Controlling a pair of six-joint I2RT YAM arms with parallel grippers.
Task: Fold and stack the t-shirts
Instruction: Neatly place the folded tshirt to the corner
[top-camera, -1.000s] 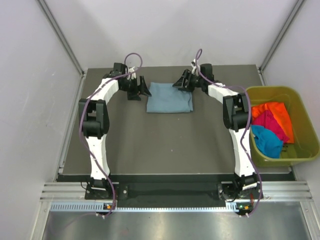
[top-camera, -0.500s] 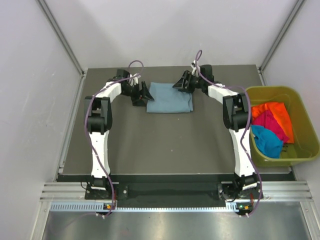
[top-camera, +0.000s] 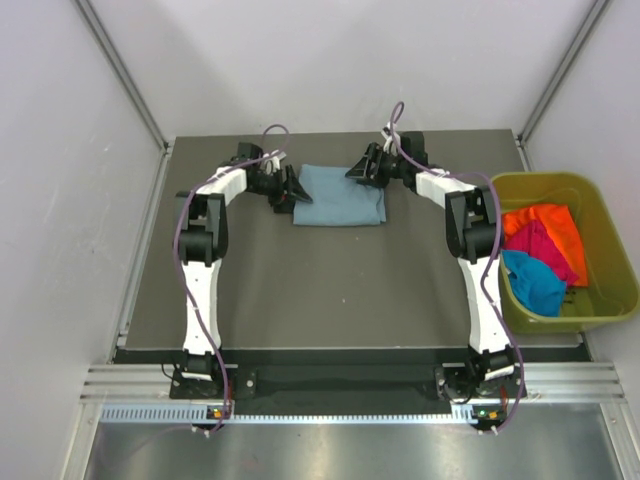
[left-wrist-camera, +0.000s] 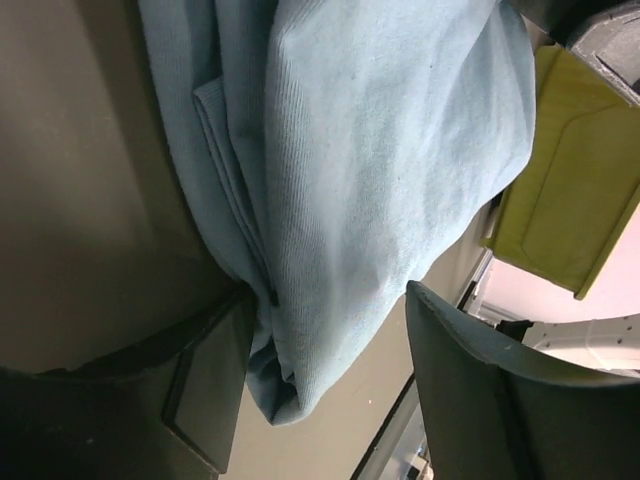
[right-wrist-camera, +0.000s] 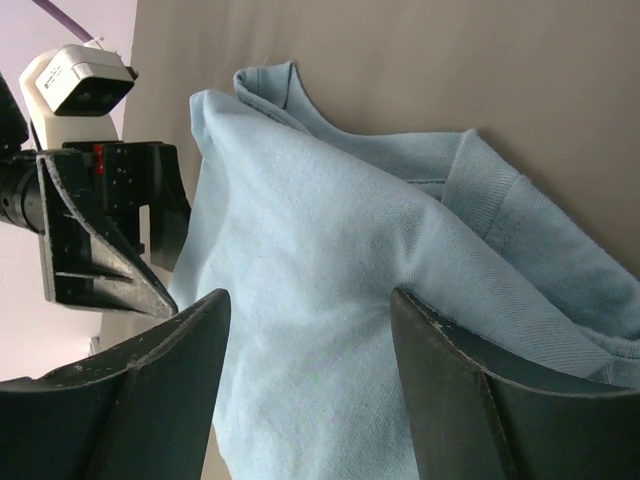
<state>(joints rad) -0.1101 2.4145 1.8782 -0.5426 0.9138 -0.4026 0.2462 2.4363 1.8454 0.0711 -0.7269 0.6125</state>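
Grey-blue tee (top-camera: 338, 195) lies folded at the far middle of the surface (top-camera: 330, 285), a flat packet with its long axis running left to right. It sits between the two arms. Left jaws are at its left short edge, spread and released. From the left wrist, the layered fold edge runs down into the gap between the fingers (left-wrist-camera: 470, 390), which are not closed on it. Right jaws are at the far edge, right of the packet's middle, part shut with cloth between them. From the right wrist we see them astride the bunched cloth, with the collar towards the far side, but we cannot tell how firm the grip is. We judge the left jaws well placed: they straddle the edge and need only close. Any fold across the long axis would carry the left edge towards the right jaws. Orange tee (top-camera: 555, 225), magenta tee (top-camera: 540, 250) and turquoise tee (top-camera: 530, 282) are heaped in the bin (top-camera: 545, 177) off the right side. They are well apart from the packet, and the right arm is the nearer one for fetching them.
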